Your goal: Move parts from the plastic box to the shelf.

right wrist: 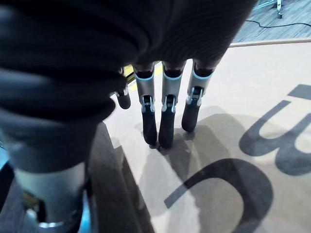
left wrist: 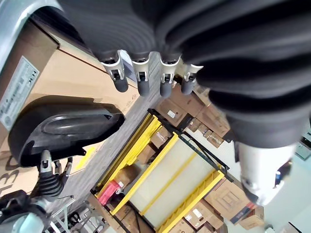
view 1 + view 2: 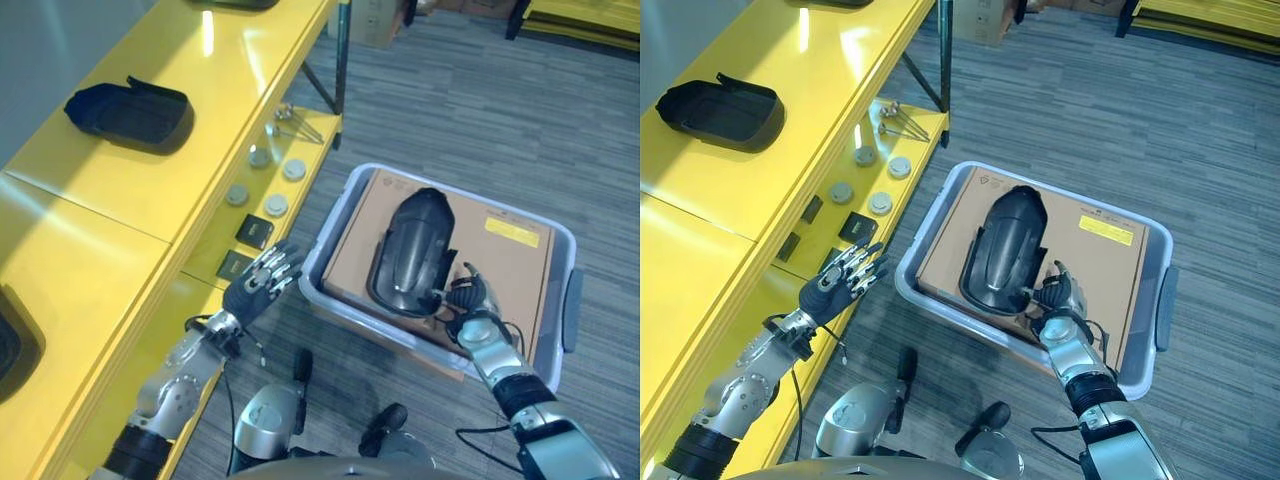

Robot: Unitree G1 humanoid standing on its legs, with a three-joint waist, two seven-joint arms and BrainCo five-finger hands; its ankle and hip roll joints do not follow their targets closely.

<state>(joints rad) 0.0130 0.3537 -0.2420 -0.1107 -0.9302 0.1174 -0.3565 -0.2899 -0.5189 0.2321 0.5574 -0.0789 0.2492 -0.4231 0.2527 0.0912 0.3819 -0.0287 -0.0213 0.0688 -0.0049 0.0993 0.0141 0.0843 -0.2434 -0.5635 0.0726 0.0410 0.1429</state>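
Now | black part (image 3: 412,250) crosswise in plastic box (image 3: 566,243) | right hand (image 3: 470,303) beside it

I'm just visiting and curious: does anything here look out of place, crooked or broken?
Nothing looks broken or spilled. The black curved part lies a little askew on the cardboard sheet in the plastic box. On the yellow shelf another black part sits neatly. The right hand rests by the first part.

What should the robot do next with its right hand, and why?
Probably curl the right hand round the near edge of the big black curved plastic part. Its straight fingers rest on the brown cardboard inside the grey plastic box, right beside that part, holding nothing. The left hand hangs open by the yellow shelf.
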